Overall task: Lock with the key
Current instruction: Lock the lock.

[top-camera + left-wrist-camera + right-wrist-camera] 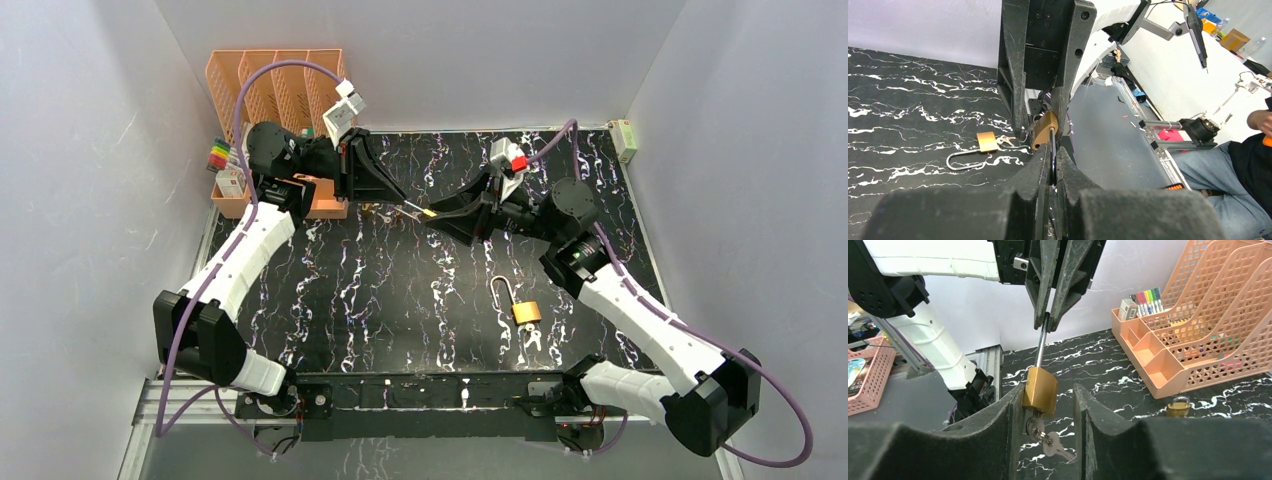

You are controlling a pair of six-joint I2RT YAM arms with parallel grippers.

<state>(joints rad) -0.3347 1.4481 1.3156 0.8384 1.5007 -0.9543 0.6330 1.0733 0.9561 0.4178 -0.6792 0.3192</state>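
Lying nearest the arm bases, a spare padlock [527, 312] is resting on the black marbled worktop [380, 300] just beside the right forearm. Its shackle is swung out, and the spare keys [533, 338] are sitting at its near side.

Farther in, above the middle of the worktop, the two arms are meeting tip to tip. The left tool [1053, 159] is clenching the steel shackle [1041, 340] of the held padlock [1040, 390]. It is keeping the padlock off the surface, with the brass body hanging past the fingertips.

The right tool [1048, 400] is straddling that body with its jaws parted. In the right wrist view, the left-hand finger is sitting against the brass. The other finger is standing apart from it with a gap showing, so this tool is not gripping anything. The hanging keys [1048, 437] are dangling from the underside of the held padlock, between the right tool's fingers.

Beyond the tools, a third padlock [1178, 406] is sitting on the worktop just to the right of an orange desk organiser [1153, 357]. Coloured markers [1147, 296] are standing in its left-end compartment. Tall orange file racks [275, 85] are standing in the far left corner against the wall.
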